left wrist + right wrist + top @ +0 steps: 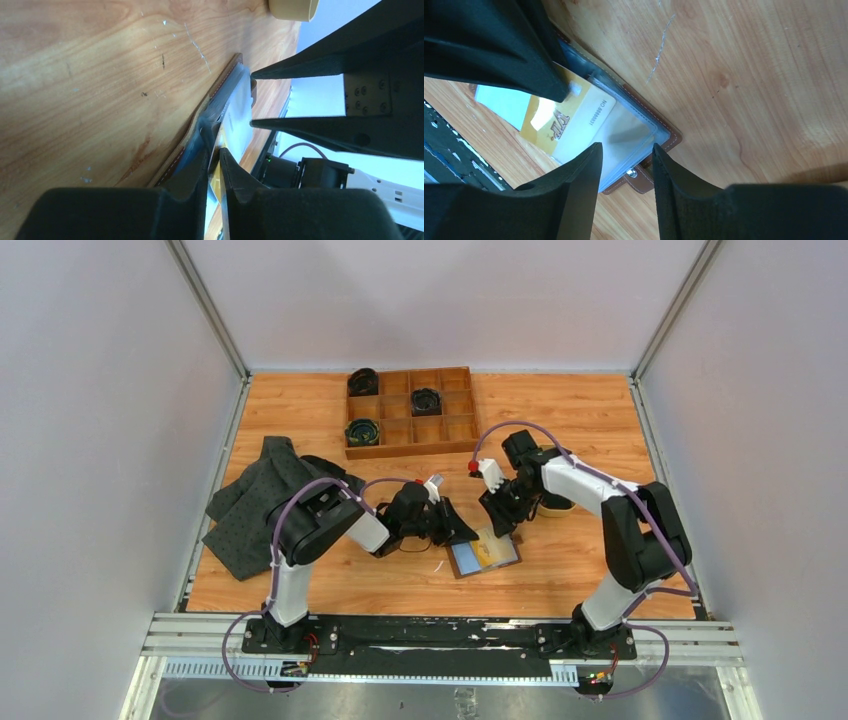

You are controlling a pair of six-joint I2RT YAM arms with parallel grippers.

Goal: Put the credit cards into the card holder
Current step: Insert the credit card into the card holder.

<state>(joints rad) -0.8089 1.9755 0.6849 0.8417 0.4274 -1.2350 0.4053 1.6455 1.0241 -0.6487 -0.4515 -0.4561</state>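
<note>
The brown leather card holder (pixel 468 562) lies open on the table between my two grippers, its clear sleeves facing up (pixel 634 130). A yellow-gold credit card (pixel 569 120) lies partly inside one sleeve. My left gripper (pixel 213 151) is at the holder's left side. Its jaws stand a narrow slit apart around the yellow card's edge (pixel 216 182), with light showing beside the card. My right gripper (pixel 626 147) hangs open over the holder's right edge near the snap tab (pixel 638 179), holding nothing. A pale card (pixel 499 100) shows beyond the yellow one.
A wooden compartment tray (pixel 410 410) with dark rolled items stands at the back. A dark cloth (pixel 262 502) lies at the left. A tan dish (pixel 556 506) sits just behind the right gripper. Metal rails run along the near edge.
</note>
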